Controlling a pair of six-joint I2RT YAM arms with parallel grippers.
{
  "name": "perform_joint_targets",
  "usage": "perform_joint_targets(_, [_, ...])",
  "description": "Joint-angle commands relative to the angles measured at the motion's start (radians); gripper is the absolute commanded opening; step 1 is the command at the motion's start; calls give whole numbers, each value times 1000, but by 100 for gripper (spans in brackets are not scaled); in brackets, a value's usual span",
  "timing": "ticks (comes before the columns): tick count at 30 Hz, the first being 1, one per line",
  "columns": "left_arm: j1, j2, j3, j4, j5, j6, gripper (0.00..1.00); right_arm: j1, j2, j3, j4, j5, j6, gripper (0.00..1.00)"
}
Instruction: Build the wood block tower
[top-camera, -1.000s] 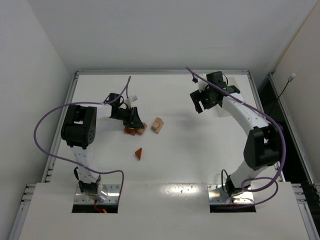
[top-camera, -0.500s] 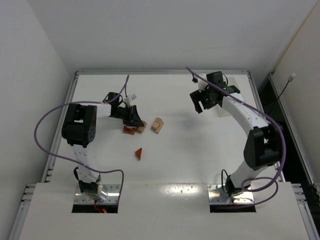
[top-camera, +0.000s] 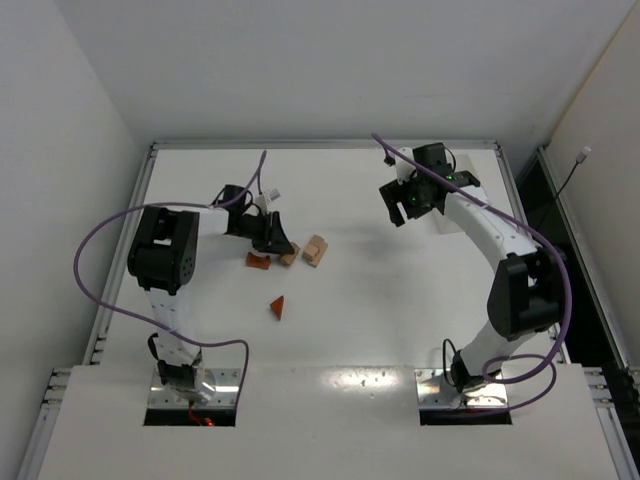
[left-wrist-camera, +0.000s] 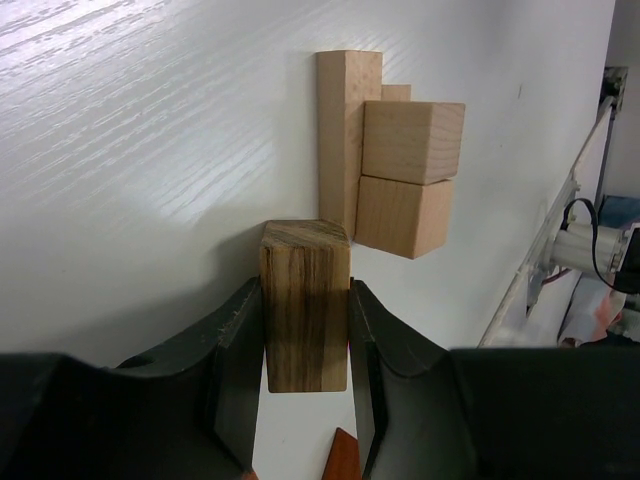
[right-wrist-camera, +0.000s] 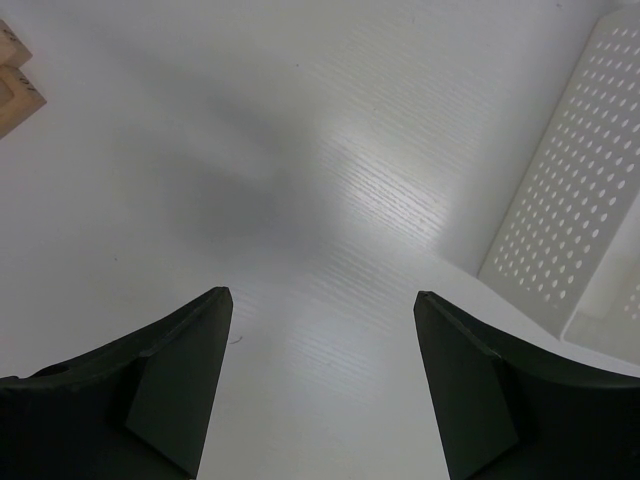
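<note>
In the left wrist view my left gripper (left-wrist-camera: 304, 300) is shut on a dark-grained brown wooden block (left-wrist-camera: 305, 255), held low over the table. Just beyond it lie a pale bar (left-wrist-camera: 338, 130) and two pale cubes (left-wrist-camera: 412, 140) side by side. In the top view the left gripper (top-camera: 274, 240) is over a pale-looking block (top-camera: 289, 255), with a reddish-brown block (top-camera: 259, 260) to its left and the pale cluster (top-camera: 316, 250) to its right. A reddish wedge (top-camera: 278, 306) lies alone nearer the front. My right gripper (top-camera: 400, 207) is open and empty, above the table at the far right.
A white perforated plastic bin (right-wrist-camera: 565, 215) lies to the right of my right gripper. The pale blocks show at the top left corner of the right wrist view (right-wrist-camera: 14, 82). A metal rail (top-camera: 330, 144) frames the white table.
My left gripper has shifted slightly to the right, toward the pale cluster, carrying the block. The right arm has not moved.
</note>
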Motion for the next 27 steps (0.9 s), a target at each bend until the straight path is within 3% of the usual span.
perform_joint_targets(1, [-34, 51, -31, -28, -98, 12, 0, -5, -18, 13, 14, -10, 14, 71])
perform_joint_targets(27, [-90, 2, -108, 23, -107, -7, 0, -5, -18, 13, 14, -10, 14, 71])
